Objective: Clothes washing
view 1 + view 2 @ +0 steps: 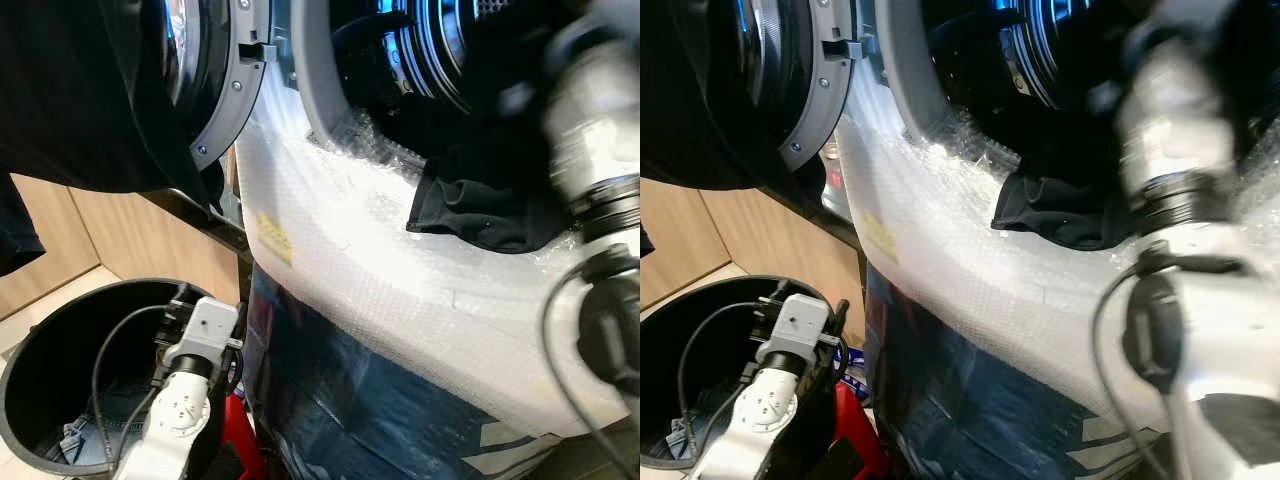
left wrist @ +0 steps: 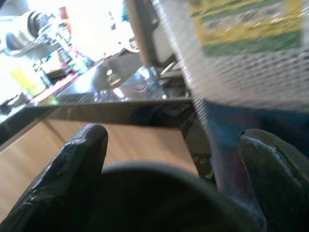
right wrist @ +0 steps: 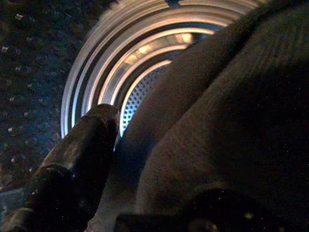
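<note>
The washing machine's front is wrapped in bubble wrap (image 1: 380,260) and its round door (image 1: 225,90) stands swung open to the left. A black garment (image 1: 480,205) hangs half out over the lower lip of the drum opening (image 1: 420,60). My right arm (image 1: 600,150) reaches into that opening. In the right wrist view my right gripper (image 3: 159,145) is inside the steel drum (image 3: 140,53), open, one finger (image 3: 82,154) bare and dark cloth (image 3: 231,121) lying over the other side. My left gripper (image 2: 178,164) is open and empty, low beside the machine above a black bucket (image 1: 110,286).
The bucket holds a little grey-blue laundry (image 1: 80,435) at its bottom. A large dark cloth (image 1: 70,100) hangs at the upper left in front of the door. Something red (image 1: 238,420) lies on the floor by the machine. Wooden cabinet fronts (image 1: 110,230) stand behind the bucket.
</note>
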Robot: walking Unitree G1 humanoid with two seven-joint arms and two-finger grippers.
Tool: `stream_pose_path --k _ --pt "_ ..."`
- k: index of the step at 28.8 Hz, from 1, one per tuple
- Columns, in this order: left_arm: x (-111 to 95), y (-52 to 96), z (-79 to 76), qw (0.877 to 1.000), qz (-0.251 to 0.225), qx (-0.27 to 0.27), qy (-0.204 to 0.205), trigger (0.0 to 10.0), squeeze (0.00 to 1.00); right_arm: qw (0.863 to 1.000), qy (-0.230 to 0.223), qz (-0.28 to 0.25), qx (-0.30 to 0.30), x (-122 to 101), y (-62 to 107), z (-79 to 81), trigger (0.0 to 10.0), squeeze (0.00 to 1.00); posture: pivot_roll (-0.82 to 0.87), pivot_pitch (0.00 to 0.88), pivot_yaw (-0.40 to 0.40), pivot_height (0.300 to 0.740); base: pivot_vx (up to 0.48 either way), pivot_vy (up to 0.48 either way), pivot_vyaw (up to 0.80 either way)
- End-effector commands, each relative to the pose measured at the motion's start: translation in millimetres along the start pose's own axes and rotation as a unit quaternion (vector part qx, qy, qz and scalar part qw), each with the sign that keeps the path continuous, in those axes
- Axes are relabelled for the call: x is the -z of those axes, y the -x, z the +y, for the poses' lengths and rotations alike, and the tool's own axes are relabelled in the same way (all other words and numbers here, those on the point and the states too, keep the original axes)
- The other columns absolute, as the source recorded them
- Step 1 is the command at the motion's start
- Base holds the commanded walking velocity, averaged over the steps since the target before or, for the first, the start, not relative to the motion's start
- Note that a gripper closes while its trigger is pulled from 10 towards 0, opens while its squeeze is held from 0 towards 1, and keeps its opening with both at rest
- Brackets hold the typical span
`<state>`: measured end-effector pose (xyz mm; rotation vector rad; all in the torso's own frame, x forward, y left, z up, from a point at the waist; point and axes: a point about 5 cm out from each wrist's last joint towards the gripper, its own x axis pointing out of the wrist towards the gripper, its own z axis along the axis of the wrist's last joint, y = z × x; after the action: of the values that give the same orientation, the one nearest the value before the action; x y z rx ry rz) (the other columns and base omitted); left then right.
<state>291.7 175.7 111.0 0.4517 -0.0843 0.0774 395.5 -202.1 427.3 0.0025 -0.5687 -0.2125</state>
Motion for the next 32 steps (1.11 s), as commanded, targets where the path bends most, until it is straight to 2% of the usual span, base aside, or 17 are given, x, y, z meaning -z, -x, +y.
stream_pose_path --k 1,3,4,5,6,7,8,9,10,11,16,19,22,25,26,28,32 --pt "-4.8 -0.4 -7.7 1.0 -0.003 0.016 0.003 10.0 0.0 0.997 0.022 0.04 -0.069 23.8 11.4 26.4 10.0 1.0 0.14 0.0 -0.076 0.74 0.0 0.0 0.0" --pt "-4.3 -0.3 -9.0 1.0 -0.001 0.019 0.002 10.0 0.0 0.996 0.014 0.049 -0.078 32.9 15.4 31.3 10.0 1.0 0.13 0.0 -0.075 0.74 0.0 0.0 0.0" --pt "-4.4 -0.5 -9.3 1.0 0.0 0.02 0.004 10.0 0.0 0.993 0.025 0.072 -0.092 47.3 22.6 36.9 10.0 1.0 0.13 0.0 -0.072 0.74 0.0 0.0 0.0" --pt "-3.9 -0.8 -10.1 1.0 0.002 0.024 0.002 10.0 0.0 0.992 0.014 0.094 -0.087 60.0 29.4 40.2 10.0 1.0 0.12 0.017 -0.071 0.74 0.0 0.0 0.0" --pt "-3.9 -0.8 -10.1 1.0 0.002 0.024 0.002 10.0 0.0 0.992 0.014 0.094 -0.087 60.0 29.4 40.2 10.0 1.0 0.12 0.017 -0.071 0.74 0.0 0.0 0.0" --pt "-3.3 -1.0 -11.0 1.0 0.003 0.027 0.002 10.0 0.0 0.99 -0.019 0.118 -0.07 72.9 38.4 41.5 10.0 1.0 0.11 0.017 -0.071 0.74 0.0 0.0 0.0" --pt "-3.1 -1.0 -11.2 1.0 0.003 0.028 0.004 10.0 0.0 0.99 -0.028 0.125 -0.064 76.8 41.9 41.5 10.0 1.0 0.11 0.017 -0.071 0.74 0.0 0.0 0.0" --pt "-3.6 -1.1 -11.0 1.0 0.003 0.029 0.003 10.0 0.0 0.991 -0.019 0.121 -0.062 78.0 47.9 40.1 10.0 0.62 0.11 0.032 -0.062 0.74 0.0 0.0 0.0" --pt "-4.0 -1.2 -10.8 1.0 0.002 0.029 0.003 10.0 0.0 0.991 -0.01 0.117 -0.061 78.1 52.3 39.0 10.0 0.62 0.11 0.032 -0.062 0.74 0.0 0.0 0.0" --pt "-6.4 -0.7 -11.1 1.0 -0.002 0.03 0.005 10.0 0.0 0.989 -0.013 0.123 -0.086 76.8 65.9 40.8 10.0 0.0 0.1 0.05 -0.071 0.74 0.0 0.0 0.0" --pt "-4.0 3.1 -11.9 1.0 0.004 0.023 0.013 10.0 0.0 0.987 -0.042 0.121 -0.095 65.6 92.1 28.4 10.0 0.0 0.08 0.059 -0.079 0.74 0.0 0.0 0.0" --pt "-3.1 3.1 -12.8 1.0 0.006 0.025 0.014 10.0 0.0 0.991 -0.06 0.083 -0.085 47.4 93.6 18.0 10.0 0.0 0.07 0.068 -0.079 0.74 0.0 0.0 0.0" --pt "-4.6 2.6 -14.1 1.0 0.002 0.027 0.014 10.0 0.0 0.989 -0.076 0.035 -0.118 22.6 94.3 16.4 10.0 0.0 0.07 0.072 -0.084 0.74 0.0 0.0 0.0" --pt "-5.1 2.4 -14.1 1.0 0.002 0.024 0.017 10.0 0.0 0.98 -0.082 0.015 -0.18 4.9 100.4 17.6 10.0 0.0 0.07 0.071 -0.09 0.74 0.0 0.0 0.0" --pt "-5.1 2.4 -14.1 1.0 0.002 0.024 0.017 10.0 0.0 0.98 -0.082 0.015 -0.18 4.9 100.4 17.6 10.0 0.0 0.07 0.071 -0.09 0.74 0.0 0.0 0.0" --pt "-4.7 2.2 -14.5 1.0 0.004 0.023 0.018 10.0 0.0 0.965 -0.07 0.033 -0.251 4.5 113.5 19.1 10.0 0.0 0.07 0.069 -0.094 0.74 0.0 0.0 0.0" --pt "-5.8 1.6 -15.1 1.0 0.003 0.023 0.018 10.0 0.0 0.951 -0.005 0.064 -0.302 12.3 127.9 18.9 10.0 0.0 0.06 0.077 -0.096 0.74 0.0 0.0 0.0"
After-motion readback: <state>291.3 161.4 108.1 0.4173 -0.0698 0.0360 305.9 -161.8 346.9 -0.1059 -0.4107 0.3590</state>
